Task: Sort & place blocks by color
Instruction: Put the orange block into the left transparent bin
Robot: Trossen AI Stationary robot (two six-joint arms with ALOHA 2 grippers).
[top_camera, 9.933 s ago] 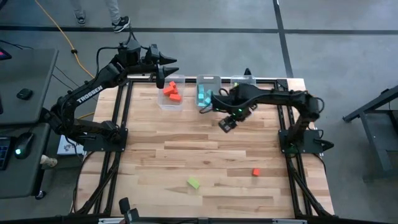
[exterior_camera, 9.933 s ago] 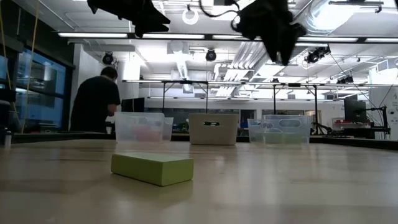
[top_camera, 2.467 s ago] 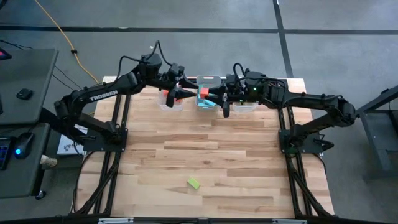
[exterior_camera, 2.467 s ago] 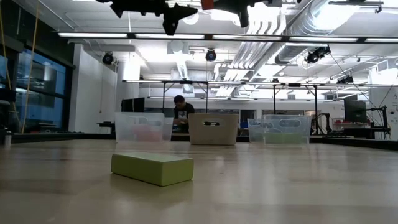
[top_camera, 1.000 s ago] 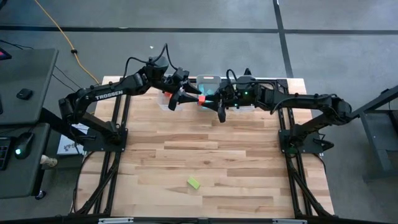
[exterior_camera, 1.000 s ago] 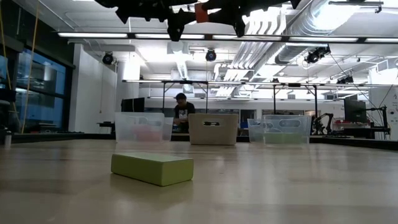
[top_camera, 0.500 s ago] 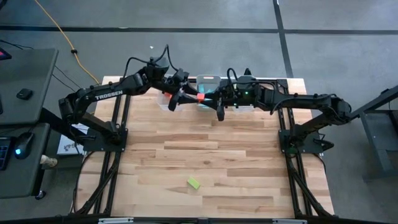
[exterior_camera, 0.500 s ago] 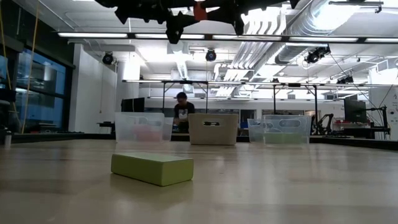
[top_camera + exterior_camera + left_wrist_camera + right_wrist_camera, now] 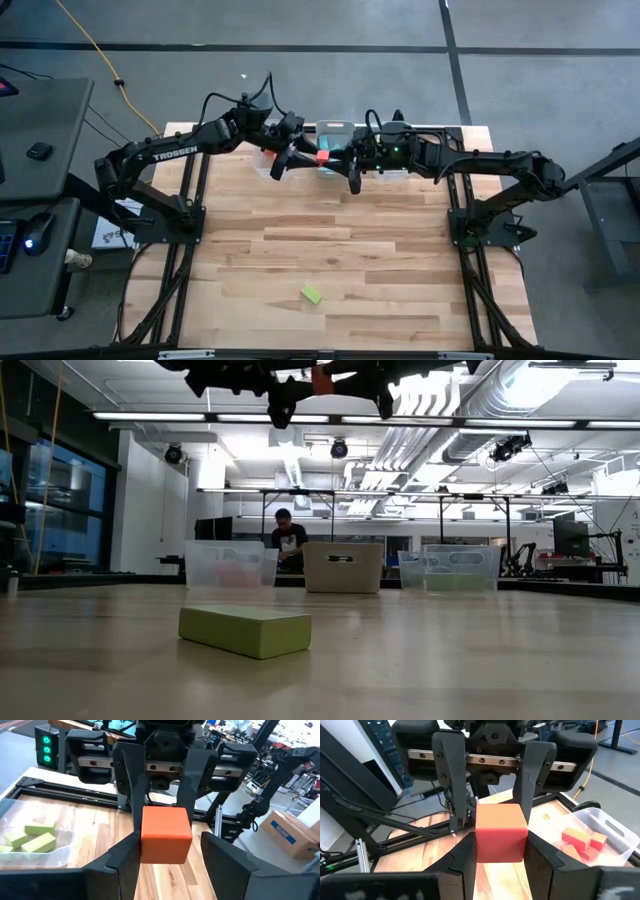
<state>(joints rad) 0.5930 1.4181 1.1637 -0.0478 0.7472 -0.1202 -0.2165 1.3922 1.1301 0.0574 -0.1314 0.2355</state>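
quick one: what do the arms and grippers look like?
Both arms are matte black and jointed. The left arm carries white TROSSEN lettering and loose black cables. The left gripper and right gripper have flat dark tapered fingers on a silver rail.

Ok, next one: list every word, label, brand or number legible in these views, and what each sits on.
"TROSSEN": white lettering on the dark left arm, high view.
Blue print on the brown cardboard box, left wrist view: too blurred to read.
Dark mark on the tan middle bin, low view: too small to read.
No lettering shows on the red-orange cube or the yellow-green bar.
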